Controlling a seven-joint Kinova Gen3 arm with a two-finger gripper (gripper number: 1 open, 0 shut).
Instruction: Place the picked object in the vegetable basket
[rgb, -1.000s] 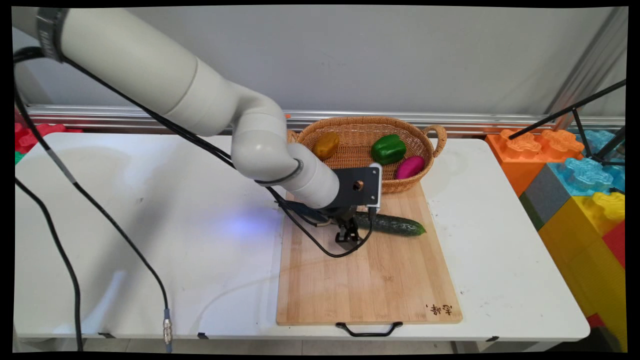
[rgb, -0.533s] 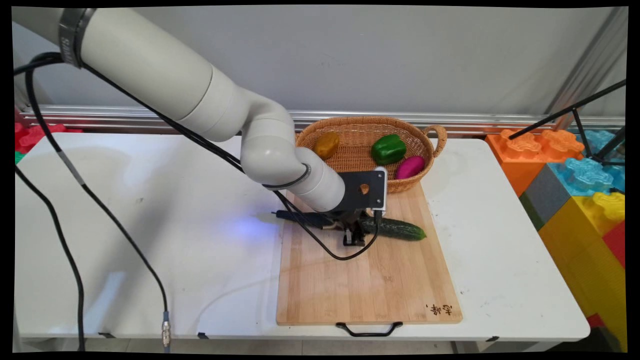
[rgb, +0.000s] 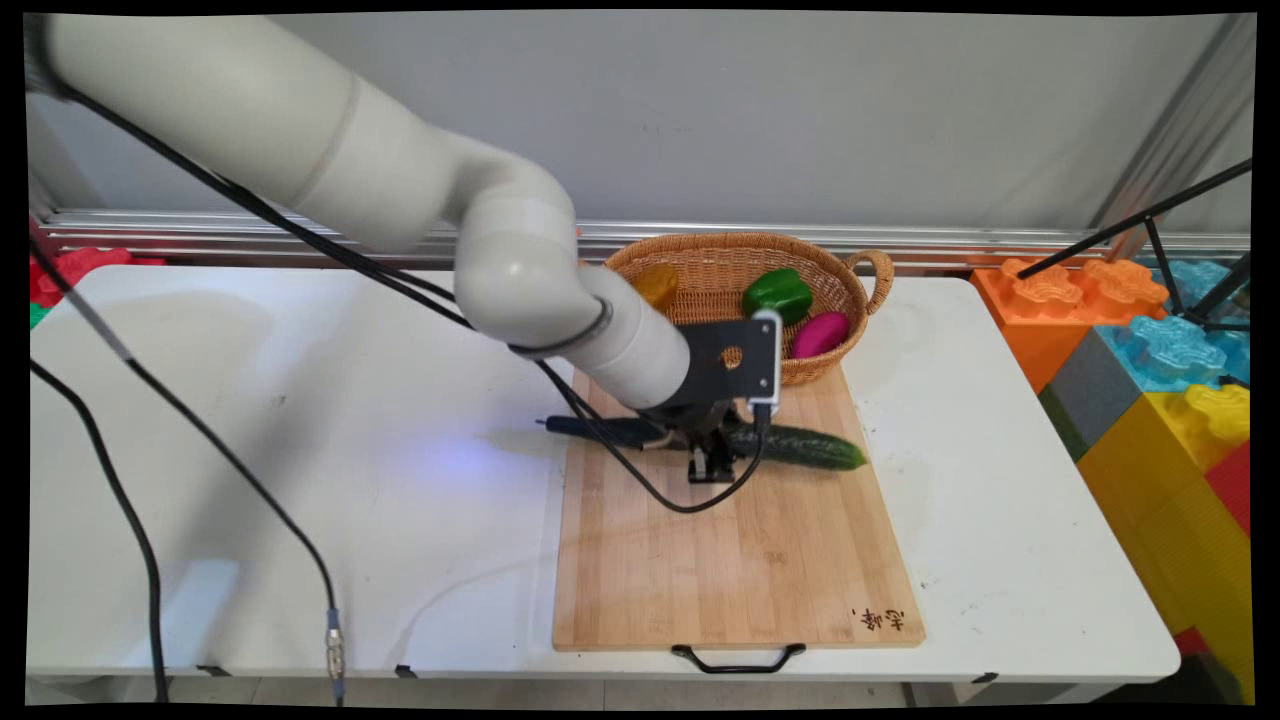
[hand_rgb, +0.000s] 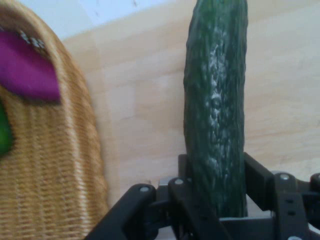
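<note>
The white surface (rgb: 300, 420) carries a wooden board (rgb: 740, 570) near its middle, with a black handle at the near edge and a small dark mark at the near right corner. The white arm (rgb: 400, 190) reaches in from the upper left, cables hanging from it, and bends down over the board's far end. Just behind the board, touching its far edge, stands an oval wicker basket (rgb: 850, 290) with a loop handle on its right; the hand view shows its woven wall (hand_rgb: 60, 165) at the left. Stacked toy blocks (rgb: 1150, 370) in orange, blue, grey and yellow stand off the right end. A dark green cucumber (rgb: 810, 449) is held crosswise just above the board's far part, its right end free; in the hand view the cucumber (hand_rgb: 216, 105) runs straight up from between the fingers. The jaws (rgb: 711, 466) are closed narrowly round the cucumber's middle, and it sits between them (hand_rgb: 212, 202). In the basket lie a green pepper (rgb: 778, 293), a magenta piece (rgb: 820, 334) to its right, and a yellow-brown piece (rgb: 657, 283) partly behind the arm.
</note>
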